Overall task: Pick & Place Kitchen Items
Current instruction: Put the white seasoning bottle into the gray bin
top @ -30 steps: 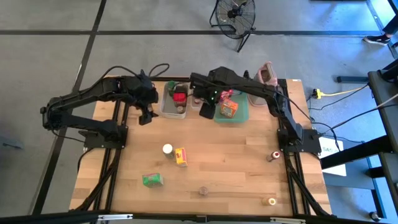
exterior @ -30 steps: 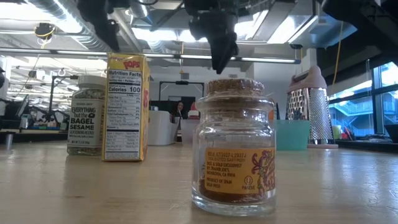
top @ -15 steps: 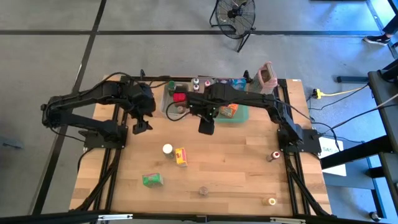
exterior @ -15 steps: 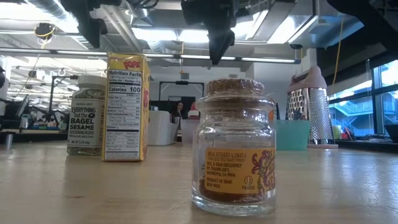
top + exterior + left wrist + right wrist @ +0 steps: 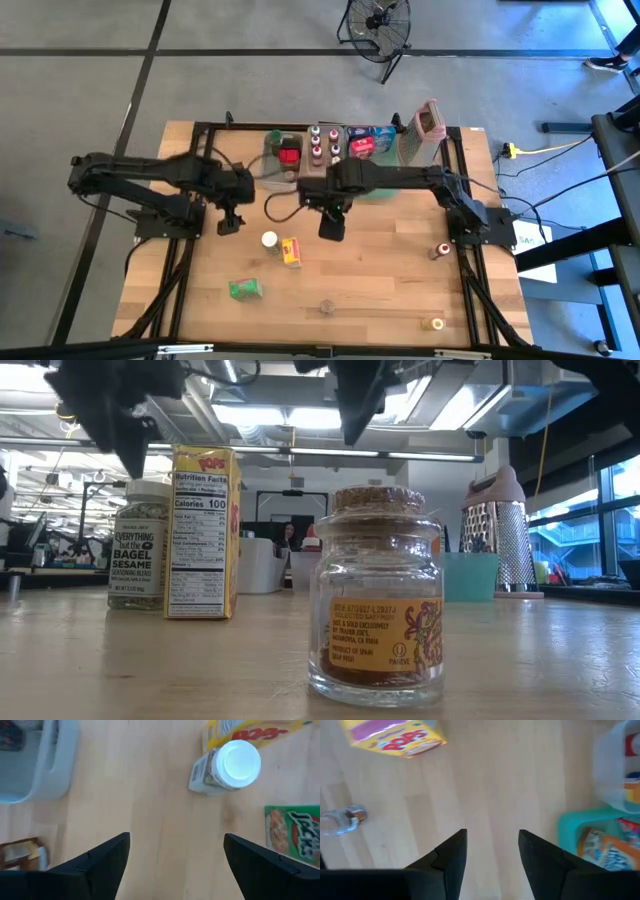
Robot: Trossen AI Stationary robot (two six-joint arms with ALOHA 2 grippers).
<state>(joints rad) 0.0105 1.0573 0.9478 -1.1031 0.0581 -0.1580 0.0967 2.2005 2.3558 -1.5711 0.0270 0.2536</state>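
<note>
Right now both arms hang over the middle of the table with nothing held, so the step in hand looks like a reach for the next pick rather than a carry. The left gripper (image 5: 228, 222) is over bare wood just beside the white-capped seasoning bottle (image 5: 269, 240), its jaws spread wide and empty; its own wrist view shows that bottle (image 5: 226, 766) ahead of the fingers, with the yellow box (image 5: 250, 730) touching or nearly touching it and the green box (image 5: 294, 828) off to one side. The right gripper (image 5: 331, 222) hovers near the front edge of the green tray (image 5: 390, 188), jaws parted about halfway and gripping nothing, with the yellow box (image 5: 395, 737) well ahead of it.

Several kitchen items are already gathered at the back: small bottles (image 5: 316, 147) in a row, a red-capped item in the clear tub (image 5: 268, 172), boxes in the tray. Still loose on the table are the seasoning bottle, the yellow box (image 5: 291, 251), the green box (image 5: 243, 289), a cork-topped jar (image 5: 327, 306) and two small jars (image 5: 438, 250) toward the right side, though what those two hold is too small to tell.

The likely next move is for the left gripper to centre over the bottle's cap, drop straight down and close without nudging the box beside it
</note>
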